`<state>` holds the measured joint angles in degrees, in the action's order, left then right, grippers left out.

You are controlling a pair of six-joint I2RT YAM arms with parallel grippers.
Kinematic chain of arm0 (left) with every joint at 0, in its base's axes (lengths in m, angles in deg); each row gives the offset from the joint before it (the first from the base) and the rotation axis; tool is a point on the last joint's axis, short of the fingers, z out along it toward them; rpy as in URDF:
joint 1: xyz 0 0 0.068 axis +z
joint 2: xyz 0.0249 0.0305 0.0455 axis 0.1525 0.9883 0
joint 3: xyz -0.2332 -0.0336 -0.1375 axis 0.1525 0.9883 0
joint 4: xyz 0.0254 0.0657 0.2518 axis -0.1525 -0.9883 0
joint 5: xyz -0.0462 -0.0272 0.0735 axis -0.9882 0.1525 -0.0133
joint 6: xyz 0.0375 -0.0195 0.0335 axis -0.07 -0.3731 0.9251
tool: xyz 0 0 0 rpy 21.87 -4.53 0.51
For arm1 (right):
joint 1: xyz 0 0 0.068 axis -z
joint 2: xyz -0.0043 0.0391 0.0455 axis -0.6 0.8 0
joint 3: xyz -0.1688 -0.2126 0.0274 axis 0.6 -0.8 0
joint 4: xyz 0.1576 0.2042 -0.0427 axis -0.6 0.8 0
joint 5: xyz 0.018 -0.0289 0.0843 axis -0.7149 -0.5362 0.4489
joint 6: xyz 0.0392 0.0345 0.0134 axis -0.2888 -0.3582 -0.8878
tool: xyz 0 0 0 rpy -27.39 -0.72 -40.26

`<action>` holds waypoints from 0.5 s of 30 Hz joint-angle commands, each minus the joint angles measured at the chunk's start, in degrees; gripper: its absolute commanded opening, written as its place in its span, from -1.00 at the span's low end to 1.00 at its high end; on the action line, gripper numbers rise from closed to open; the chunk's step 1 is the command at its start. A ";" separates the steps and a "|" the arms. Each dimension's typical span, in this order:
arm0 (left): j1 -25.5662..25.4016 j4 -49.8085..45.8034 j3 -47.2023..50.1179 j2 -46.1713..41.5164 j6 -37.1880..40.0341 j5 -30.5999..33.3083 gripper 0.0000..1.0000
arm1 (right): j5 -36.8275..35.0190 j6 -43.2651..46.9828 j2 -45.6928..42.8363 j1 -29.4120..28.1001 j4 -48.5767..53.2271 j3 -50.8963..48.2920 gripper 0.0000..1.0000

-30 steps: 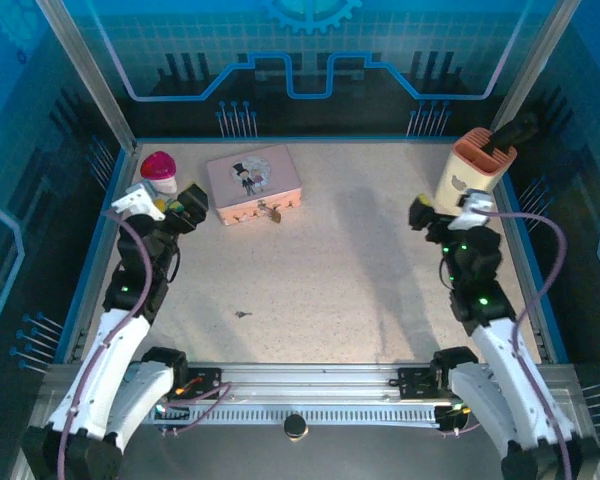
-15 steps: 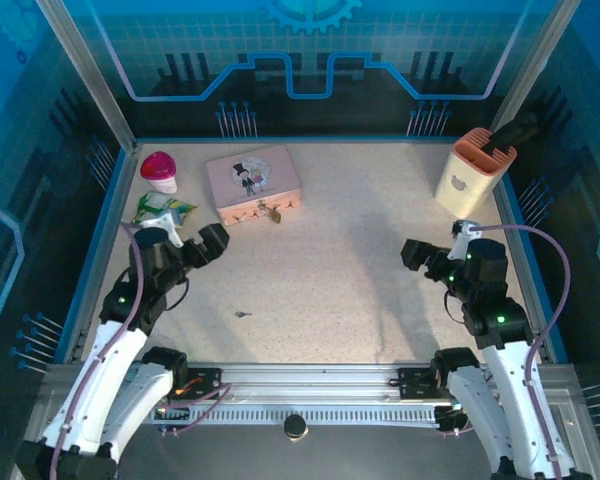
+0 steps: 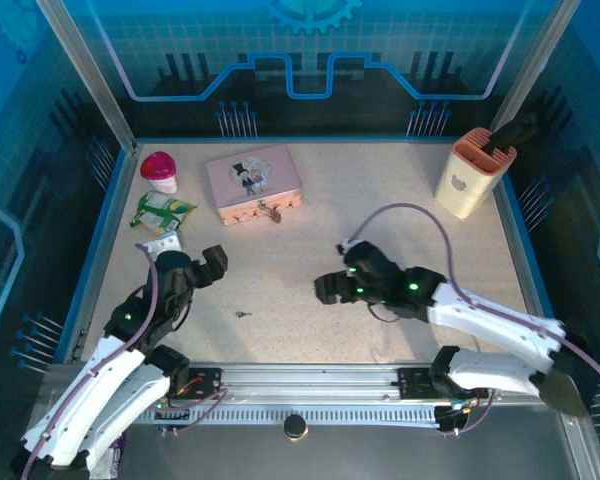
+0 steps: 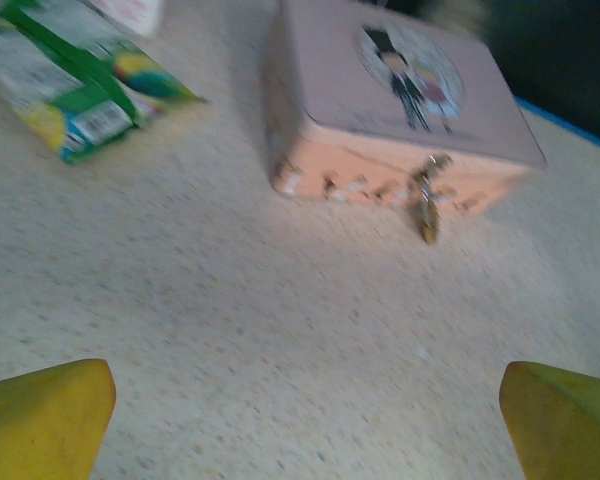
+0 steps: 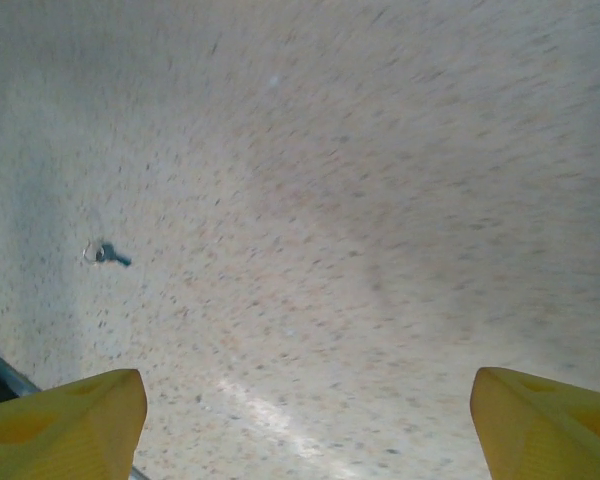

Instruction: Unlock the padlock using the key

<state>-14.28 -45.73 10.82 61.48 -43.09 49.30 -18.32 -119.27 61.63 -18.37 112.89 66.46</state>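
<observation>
Since the tiny dark metal key [image 3: 242,314] lies flat at 9 o'clock of the right gripper [image 3: 325,288], its claw spread, come in low, pinch the bow, blade free for the small brass padlock [image 3: 273,213] at the key's 12 o'clock.

Speckled beige bench [image 3: 310,230], blue rim. Translucent blue wall panels [image 3: 180,50] on three sides, circuit-line graphics, gear motif [image 3: 310,10] top centre. Slanting aluminium posts [image 3: 85,70] at the far corners.
</observation>
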 commanded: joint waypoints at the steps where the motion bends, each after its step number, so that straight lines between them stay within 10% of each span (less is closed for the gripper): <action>1: -0.06 3.30 4.06 -4.13 1.01 12.15 0.99 | -3.63 -4.68 9.72 -5.77 -1.44 8.79 0.70; 15: 0.46 -7.10 7.24 -20.46 -5.73 24.67 0.99 | 0.90 -12.08 48.63 -14.62 14.00 44.45 0.45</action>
<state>-14.21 -50.65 17.24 43.95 -47.51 70.57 -18.39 -128.32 107.44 -32.60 120.72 106.68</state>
